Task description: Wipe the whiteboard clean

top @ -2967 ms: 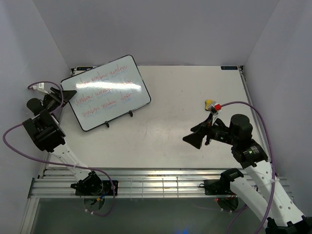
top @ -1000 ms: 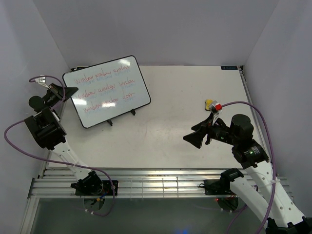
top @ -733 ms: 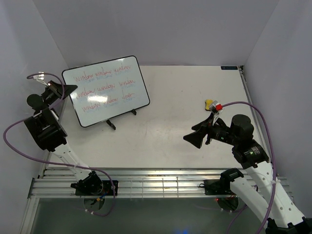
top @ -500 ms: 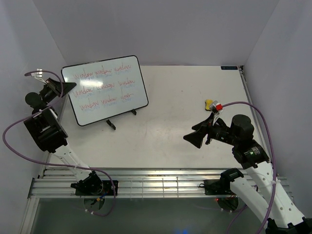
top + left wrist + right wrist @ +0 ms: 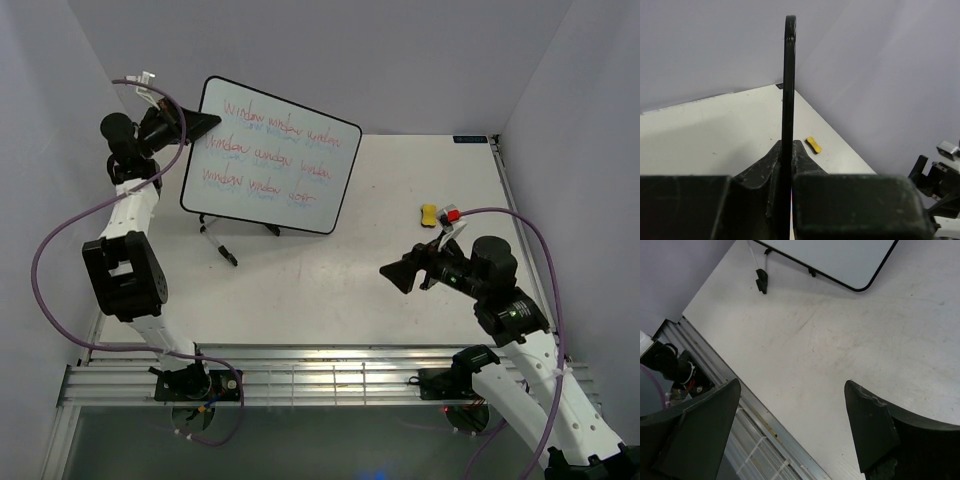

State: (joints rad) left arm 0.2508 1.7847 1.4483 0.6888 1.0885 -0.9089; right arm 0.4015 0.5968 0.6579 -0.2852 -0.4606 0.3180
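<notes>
The whiteboard (image 5: 270, 155), glossy with a thin black frame and three rows of red handwriting, is tilted up over the far left of the table. My left gripper (image 5: 196, 124) is shut on its upper left edge. In the left wrist view the whiteboard (image 5: 789, 75) shows edge-on, clamped in my left gripper (image 5: 786, 150). My right gripper (image 5: 393, 276) stands open and empty above the table's right middle, well apart from the board. The right wrist view shows my right gripper (image 5: 791, 385) wide open and a lower corner of the whiteboard (image 5: 840, 260).
A small yellow eraser (image 5: 430, 214) lies on the table at the right, beyond my right gripper; the left wrist view shows this eraser (image 5: 813, 144) too. The board's black stand legs (image 5: 222, 247) hang below it. A metal rail (image 5: 320, 375) runs along the near edge.
My left arm has swung up and toward the back wall, carrying the whiteboard up and to the right and turning it clockwise. The right gripper has barely moved.
</notes>
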